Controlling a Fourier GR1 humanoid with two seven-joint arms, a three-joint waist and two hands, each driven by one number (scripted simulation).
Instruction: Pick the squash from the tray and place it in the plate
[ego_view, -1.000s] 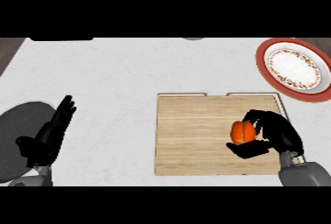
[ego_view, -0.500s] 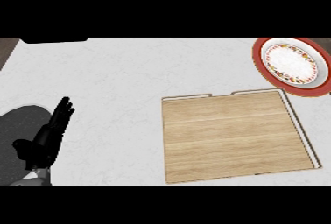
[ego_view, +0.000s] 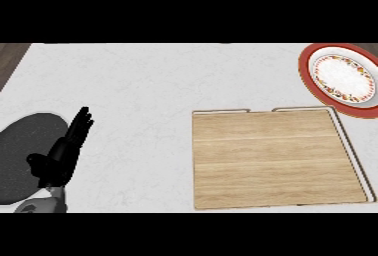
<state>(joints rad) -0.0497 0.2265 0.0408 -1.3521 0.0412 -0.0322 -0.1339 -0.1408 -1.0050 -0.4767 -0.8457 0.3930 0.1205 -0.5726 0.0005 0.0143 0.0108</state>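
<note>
- Resting at the lower left of the head view, well apart from the rectangular light wooden tray, the black left hand stands edge-on with its fingers straight and pointing up the view.
- That hand holds nothing; its fingers are extended and close together, and no object lies between them and the thumb.
- A dark grey rounded mat lies on the pale speckled counter, on the side of the hand away from the tray.
- A short piece of the grey left forearm shows just below the hand, at the view's lower edge.
- The wooden tray lies flat on the counter, its planks running across the view, with a thin pale rim along its far and right sides.
- Nothing sits on the tray's boards in this view.
- The squash shows nowhere in the view, so I cannot tell where it is.
- The right hand is likewise out of view, so its state cannot be told.
- Up and to the right of the tray's far right corner lies the round red-rimmed plate, white in the middle with a patterned ring; it is partly cut off by the view's right edge and lies near the tray without touching it.
</note>
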